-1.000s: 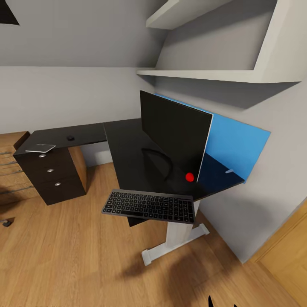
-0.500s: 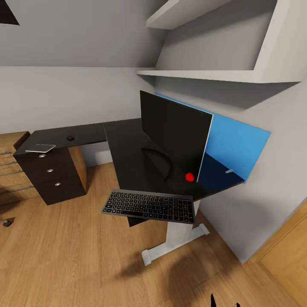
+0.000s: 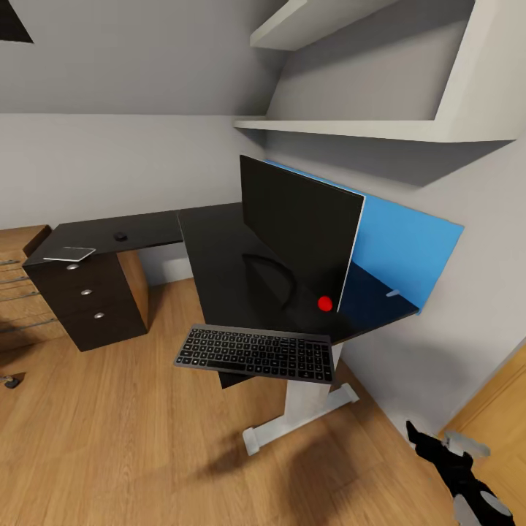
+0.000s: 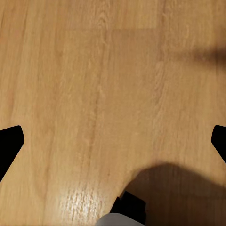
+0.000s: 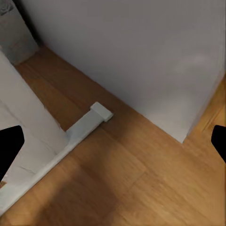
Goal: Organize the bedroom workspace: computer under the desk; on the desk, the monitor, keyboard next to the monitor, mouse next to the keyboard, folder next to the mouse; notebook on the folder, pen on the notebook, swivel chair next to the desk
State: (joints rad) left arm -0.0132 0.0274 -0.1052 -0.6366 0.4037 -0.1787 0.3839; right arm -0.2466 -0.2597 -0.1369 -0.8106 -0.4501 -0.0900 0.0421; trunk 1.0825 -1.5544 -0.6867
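Where visible: 1 monitor (image 3: 298, 231), 1 keyboard (image 3: 256, 353).

Right arm: its black forearm rises into the lower right corner of the head view, angled up and toward the left.
Right gripper (image 3: 437, 440): two black fingers stand spread apart at the arm's end; in the right wrist view the two black fingertips (image 5: 10, 146) sit at opposite edges with a wide gap and nothing between them.
Left gripper (image 4: 113, 141): its black fingertips sit far apart at the two edges of the left wrist view, pointing down at the floor, holding nothing.
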